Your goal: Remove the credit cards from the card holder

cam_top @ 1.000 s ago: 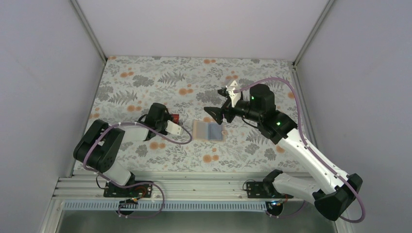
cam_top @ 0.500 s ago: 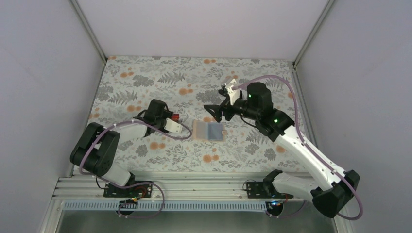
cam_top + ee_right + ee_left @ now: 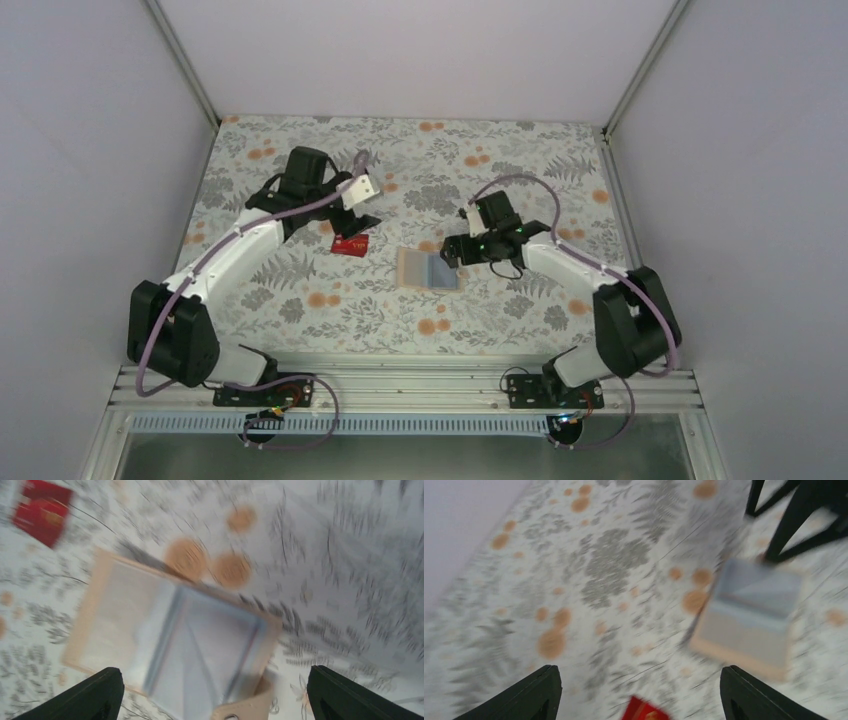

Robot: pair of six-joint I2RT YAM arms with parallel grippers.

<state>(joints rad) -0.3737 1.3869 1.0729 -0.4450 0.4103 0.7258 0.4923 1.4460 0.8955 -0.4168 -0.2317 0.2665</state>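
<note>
The card holder (image 3: 428,268) lies open on the floral cloth, tan outside and pale blue-grey inside. One red credit card (image 3: 350,243) lies flat on the cloth to its left. My left gripper (image 3: 368,222) hangs open well above that card and holds nothing; in the left wrist view the card (image 3: 644,712) shows low between the fingers and the holder (image 3: 751,615) lies to the right. My right gripper (image 3: 452,250) is open, low over the holder's right panel (image 3: 210,650), touching nothing I can make out. No cards can be made out inside the holder.
The floral cloth (image 3: 300,300) covers the table between white walls. The right arm's dark fingers (image 3: 794,520) show at the top right of the left wrist view. The red card (image 3: 42,510) appears at the top left of the right wrist view.
The left gripper opened, leaving the red card on the cloth, and the arm lifted and swung back. The right arm came down from above to the holder's right side.
</note>
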